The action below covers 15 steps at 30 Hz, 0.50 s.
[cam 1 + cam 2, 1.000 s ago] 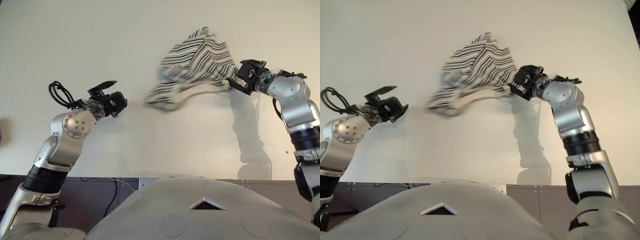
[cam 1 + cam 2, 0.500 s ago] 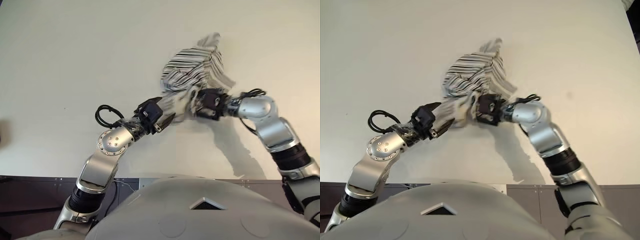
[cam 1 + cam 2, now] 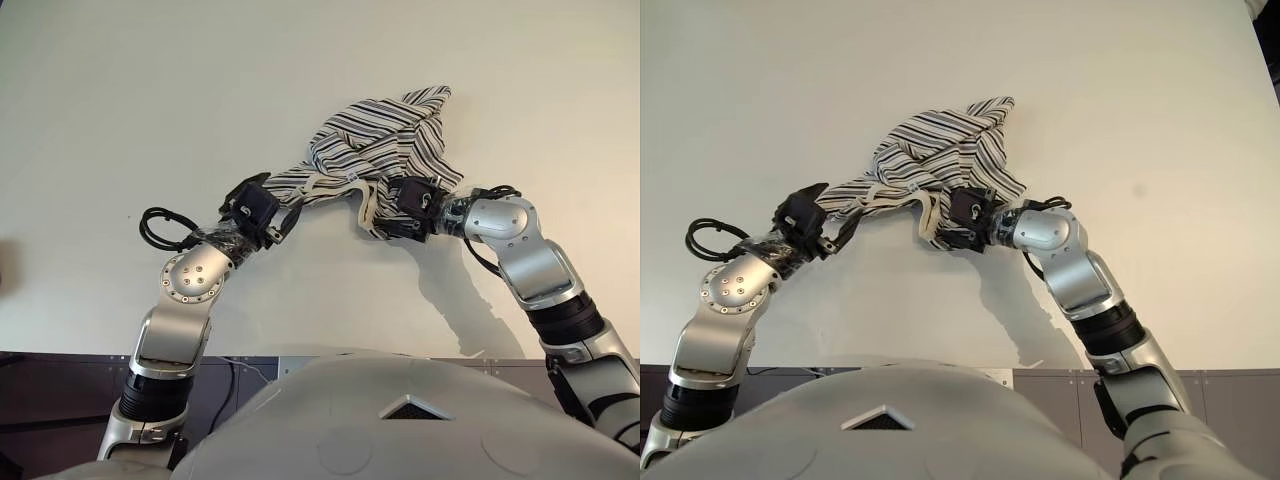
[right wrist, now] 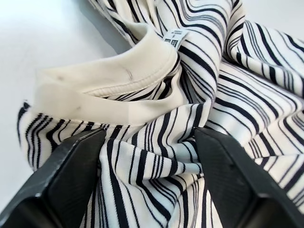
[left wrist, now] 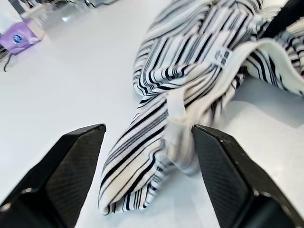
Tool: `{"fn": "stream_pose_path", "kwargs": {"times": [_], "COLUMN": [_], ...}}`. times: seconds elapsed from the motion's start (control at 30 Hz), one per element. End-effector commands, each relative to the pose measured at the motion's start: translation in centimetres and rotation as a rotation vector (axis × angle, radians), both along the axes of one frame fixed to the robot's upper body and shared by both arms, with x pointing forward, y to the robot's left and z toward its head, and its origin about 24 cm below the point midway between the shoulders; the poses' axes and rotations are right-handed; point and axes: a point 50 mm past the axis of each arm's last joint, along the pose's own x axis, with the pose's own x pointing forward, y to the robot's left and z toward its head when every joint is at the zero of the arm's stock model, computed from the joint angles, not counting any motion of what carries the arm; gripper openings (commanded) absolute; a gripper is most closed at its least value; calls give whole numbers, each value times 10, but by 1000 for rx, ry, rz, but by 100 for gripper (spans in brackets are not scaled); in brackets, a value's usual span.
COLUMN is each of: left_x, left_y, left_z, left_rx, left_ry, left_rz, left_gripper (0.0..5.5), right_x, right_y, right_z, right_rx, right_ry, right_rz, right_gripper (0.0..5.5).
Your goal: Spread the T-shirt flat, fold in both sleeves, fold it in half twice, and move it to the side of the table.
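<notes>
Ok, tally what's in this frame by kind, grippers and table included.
Striped T-shirt: 1
Table: 1
Grippers: 2, the left gripper and the right gripper, both open with shirt fabric between the fingers
Total: 4

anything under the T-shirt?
Bare table shows all round the crumpled T-shirt, and nothing sticks out past its edges. The bunched folds cover the spot beneath, so I cannot tell whether anything lies there.
</notes>
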Motion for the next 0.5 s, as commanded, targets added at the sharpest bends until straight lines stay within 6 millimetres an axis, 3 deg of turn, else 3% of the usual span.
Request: {"fn": "stream_pose_path", "kwargs": {"times": [0.03, 0.1, 0.23, 0.5], "left_x": [-6, -2, 10, 4], "left_y": [-1, 5, 18, 28], "left_z": [3, 8, -6, -18], "left_rx": [-49, -57, 22, 103], "left_ry": [11, -5, 4, 72], "left_rz": [-30, -30, 27, -91], "left_gripper": [337, 337, 337, 337], "right_x": [-3, -2, 1, 1], "right_y": [-8, -9, -7, -7], "right_z": [-8, -8, -10, -13], "right_rx": [-44, -46, -51, -49], "right_ry": [22, 20, 15, 15], "right_rz": [-21, -26, -19, -37], "right_gripper": [340, 340, 340, 340]}}
